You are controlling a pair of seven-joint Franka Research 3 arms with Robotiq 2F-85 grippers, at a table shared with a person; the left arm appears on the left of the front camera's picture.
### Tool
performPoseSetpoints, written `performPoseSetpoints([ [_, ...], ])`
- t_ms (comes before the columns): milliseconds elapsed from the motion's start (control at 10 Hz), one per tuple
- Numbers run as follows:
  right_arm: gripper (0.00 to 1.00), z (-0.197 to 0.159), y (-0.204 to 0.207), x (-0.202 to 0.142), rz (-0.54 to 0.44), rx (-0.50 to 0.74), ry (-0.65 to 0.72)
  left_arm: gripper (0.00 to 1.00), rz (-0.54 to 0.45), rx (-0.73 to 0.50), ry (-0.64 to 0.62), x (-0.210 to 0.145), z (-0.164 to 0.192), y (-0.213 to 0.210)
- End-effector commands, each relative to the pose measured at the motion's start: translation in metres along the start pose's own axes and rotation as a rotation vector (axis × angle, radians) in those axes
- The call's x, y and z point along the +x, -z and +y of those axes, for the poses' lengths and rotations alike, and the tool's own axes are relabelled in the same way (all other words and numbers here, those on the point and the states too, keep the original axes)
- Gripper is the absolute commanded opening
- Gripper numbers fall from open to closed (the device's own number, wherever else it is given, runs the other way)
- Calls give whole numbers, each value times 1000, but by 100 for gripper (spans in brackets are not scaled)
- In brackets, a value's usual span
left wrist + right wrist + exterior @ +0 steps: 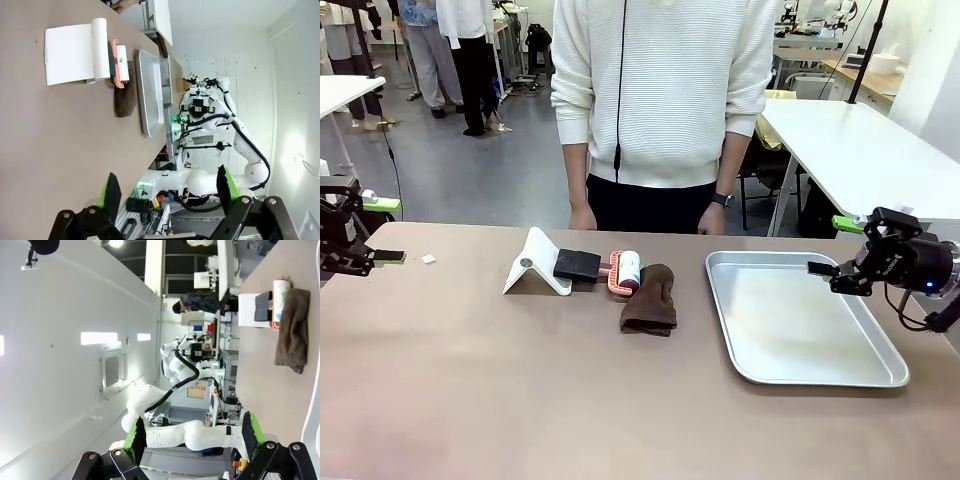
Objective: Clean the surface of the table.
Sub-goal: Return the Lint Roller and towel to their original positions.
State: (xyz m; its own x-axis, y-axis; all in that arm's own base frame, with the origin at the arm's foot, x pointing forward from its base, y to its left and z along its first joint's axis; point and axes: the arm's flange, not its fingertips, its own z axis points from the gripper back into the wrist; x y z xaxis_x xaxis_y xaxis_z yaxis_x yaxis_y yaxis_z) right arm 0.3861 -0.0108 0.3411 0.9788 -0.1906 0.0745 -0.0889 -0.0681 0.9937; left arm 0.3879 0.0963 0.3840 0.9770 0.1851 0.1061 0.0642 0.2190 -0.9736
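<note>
Setting: workshop floor, white-topped tables behind, person in a white sweater (pixel 665 90) standing at the far edge.
Table (pixel 470 380): brownish-taupe top, spans the whole foreground.
Centre items: white folded stand (pixel 535 262), black block (pixel 577 265), lint roller (pixel 625 271), brown cloth (pixel 649 299), close together.
Metal tray (pixel 760 362): right of the cloth.
Left gripper (pixel 382 230): at the left edge, fingers parted, holding nothing.
Right gripper (pixel 834 246): beside the tray, fingers spread, holding nothing.

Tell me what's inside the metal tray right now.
Nothing: the metal tray shows only its bare shiny bottom. The brown cloth and lint roller lie outside it, on the table.
</note>
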Motion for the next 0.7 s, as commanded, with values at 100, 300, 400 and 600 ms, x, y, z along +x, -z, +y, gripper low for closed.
performPoseSetpoints([
  [100, 100, 3, 2, -1, 9, 4, 0, 100, 3, 9, -15, -5, -4, 2],
  [300, 100, 3, 2, -1, 9, 4, 0, 100, 3, 9, -15, -5, -4, 2],
  [400, 100, 3, 2, -1, 9, 4, 0, 100, 3, 9, -15, -5, -4, 2],
  [600, 100, 3, 2, -1, 9, 4, 0, 100, 3, 9, -15, -5, -4, 2],
])
